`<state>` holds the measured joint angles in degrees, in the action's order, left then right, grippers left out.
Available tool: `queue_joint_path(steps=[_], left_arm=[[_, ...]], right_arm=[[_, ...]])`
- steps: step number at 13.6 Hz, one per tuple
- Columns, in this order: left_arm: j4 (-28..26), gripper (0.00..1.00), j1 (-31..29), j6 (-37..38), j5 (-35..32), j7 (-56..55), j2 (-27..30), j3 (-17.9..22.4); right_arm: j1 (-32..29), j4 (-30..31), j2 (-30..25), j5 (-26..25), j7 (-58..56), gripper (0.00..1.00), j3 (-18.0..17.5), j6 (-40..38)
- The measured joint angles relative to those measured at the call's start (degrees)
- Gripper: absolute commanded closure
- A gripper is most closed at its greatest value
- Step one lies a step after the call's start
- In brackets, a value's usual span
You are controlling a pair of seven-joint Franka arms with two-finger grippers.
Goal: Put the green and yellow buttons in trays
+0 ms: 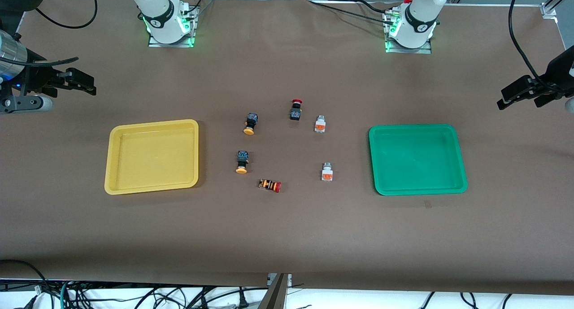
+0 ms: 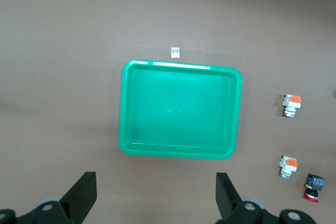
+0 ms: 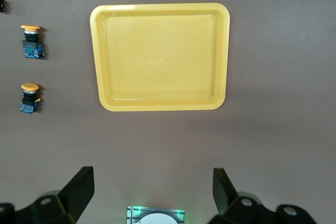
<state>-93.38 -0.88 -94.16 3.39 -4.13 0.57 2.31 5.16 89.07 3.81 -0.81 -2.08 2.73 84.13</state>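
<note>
Two black-bodied buttons with yellow-orange caps lie mid-table beside the yellow tray. Two white-grey buttons with orange faces lie nearer the green tray. Both trays are empty. My right gripper hangs open and empty over the right arm's end of the table; its wrist view shows the gripper, yellow tray and both yellow-capped buttons. My left gripper hangs open and empty over the left arm's end; its wrist view shows the gripper, green tray and white-grey buttons.
A black-bodied red-capped button stands between the buttons, toward the robot bases. An orange-striped red-capped button lies nearest the front camera. A small white tag lies by the green tray. The arm bases stand at the table's edge.
</note>
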Motion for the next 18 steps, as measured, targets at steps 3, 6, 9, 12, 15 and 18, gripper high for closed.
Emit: queue_joint_path(steps=[3,6,9,12,15,18], left_arm=[[-0.01,0.00,0.00,1.88,0.00,0.02,-0.47,0.01],[0.00,0.00,-0.01,2.03,0.00,0.02,-0.66,0.02],[0.00,0.00,0.03,2.08,0.00,0.05,-0.75,0.00],[0.14,0.00,1.01,2.07,0.03,0.06,-2.35,-0.99],[1.44,0.00,1.99,1.64,0.08,-0.06,-6.48,-5.62],[4.86,0.00,5.64,0.22,0.16,-1.61,-12.80,-9.20]], right_arm=[[0.00,0.00,0.00,-0.01,0.02,0.00,0.00,0.01],[0.00,0.00,0.03,-0.01,0.02,0.00,0.00,0.10],[0.00,0.00,0.25,-0.01,0.02,0.00,0.00,0.54],[0.00,-0.01,1.65,-0.01,0.02,0.00,-0.03,1.04],[0.01,0.02,4.52,-0.42,0.04,0.00,-0.04,1.77],[1.04,0.03,7.92,-0.58,0.44,0.00,-0.35,4.05]])
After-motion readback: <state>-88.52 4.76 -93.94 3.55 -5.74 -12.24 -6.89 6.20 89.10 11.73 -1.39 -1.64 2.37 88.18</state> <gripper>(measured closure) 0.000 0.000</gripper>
